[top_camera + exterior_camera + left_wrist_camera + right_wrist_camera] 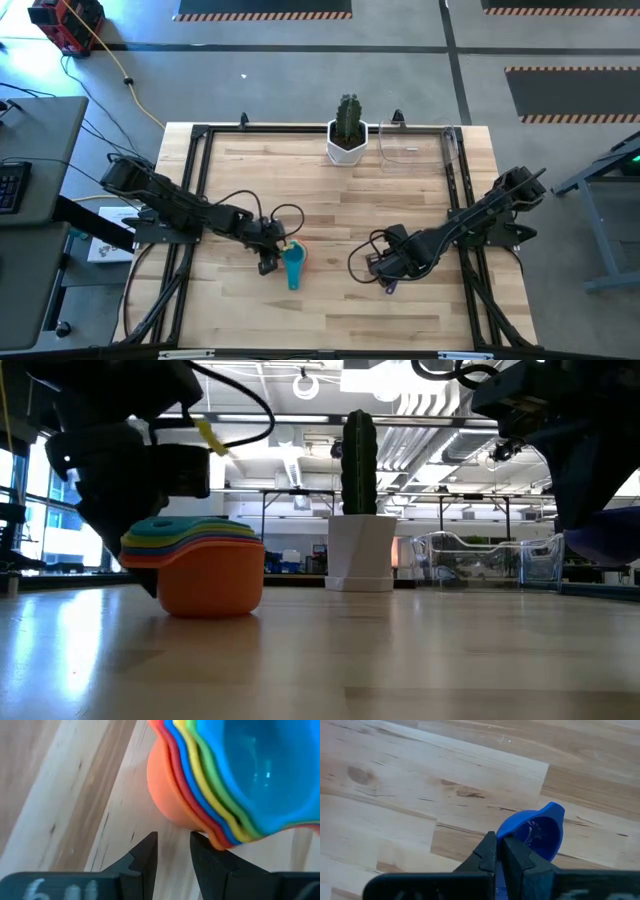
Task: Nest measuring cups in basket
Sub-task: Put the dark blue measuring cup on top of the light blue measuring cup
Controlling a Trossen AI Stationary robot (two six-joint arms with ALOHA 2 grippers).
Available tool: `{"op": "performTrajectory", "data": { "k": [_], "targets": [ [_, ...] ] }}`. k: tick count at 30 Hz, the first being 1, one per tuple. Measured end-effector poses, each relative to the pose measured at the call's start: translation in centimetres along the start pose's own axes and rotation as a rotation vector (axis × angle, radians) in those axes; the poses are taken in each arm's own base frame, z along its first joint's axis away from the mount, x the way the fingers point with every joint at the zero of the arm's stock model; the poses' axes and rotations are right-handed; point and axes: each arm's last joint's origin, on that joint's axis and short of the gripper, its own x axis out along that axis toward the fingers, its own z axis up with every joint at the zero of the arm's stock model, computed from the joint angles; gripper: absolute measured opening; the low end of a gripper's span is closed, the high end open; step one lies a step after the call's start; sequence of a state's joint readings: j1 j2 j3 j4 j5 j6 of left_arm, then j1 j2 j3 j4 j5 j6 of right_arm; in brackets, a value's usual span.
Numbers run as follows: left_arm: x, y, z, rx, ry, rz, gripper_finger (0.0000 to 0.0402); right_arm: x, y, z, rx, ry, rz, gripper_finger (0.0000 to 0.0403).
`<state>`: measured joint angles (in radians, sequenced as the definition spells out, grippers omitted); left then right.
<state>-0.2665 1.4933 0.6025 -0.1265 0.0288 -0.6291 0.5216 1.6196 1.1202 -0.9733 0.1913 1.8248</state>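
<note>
A nested stack of measuring cups [293, 262], orange at the bottom and teal on top, stands on its base on the wooden table; it also shows in the low view [205, 565]. My left gripper [268, 264] is just left of the stack, low over the table, its fingers [145, 852] a little apart with nothing between them. My right gripper [386, 280] is at the near right, shut on a purple cup [537, 832]. The clear basket [420, 145] stands at the far edge, next to the cactus pot. My left gripper: one fingertip [200, 842] stands close beside the stack's rim [217, 840]; I cannot tell whether it touches. My right gripper pinches the purple cup at the near side of its bowl [512, 827] between its two shut fingers, which hide the place of contact. The bowl sticks out beyond the fingertips with its opening up. In the low view the cup [610, 540] hangs clear of the table.
A white pot with a cactus [347, 140] stands at the far edge, left of the basket. A dark frame [200, 180] runs along the table's sides. Bare wood lies between the two grippers and in the table's middle.
</note>
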Motion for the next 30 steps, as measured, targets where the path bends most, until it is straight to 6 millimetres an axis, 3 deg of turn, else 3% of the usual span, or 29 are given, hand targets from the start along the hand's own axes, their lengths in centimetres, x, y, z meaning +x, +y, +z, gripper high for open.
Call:
{"op": "performTrajectory", "data": {
  "k": [11,22,30],
  "targets": [
    [0.7,-1.7,3.1,0.106,-0.083,0.004,0.0103,0.0,0.0,0.0,0.0,0.008,0.003,0.0],
    [3.6,-3.8,5.9,0.127,-0.04,-0.037,0.0103,0.0,0.0,0.0,-0.007,0.008,0.003,0.0],
    [3.6,-5.3,7.7,0.11,-0.062,-0.094,0.0103,0.0,0.0,0.0,-0.011,0.007,0.001,0.0]
  ]
}}
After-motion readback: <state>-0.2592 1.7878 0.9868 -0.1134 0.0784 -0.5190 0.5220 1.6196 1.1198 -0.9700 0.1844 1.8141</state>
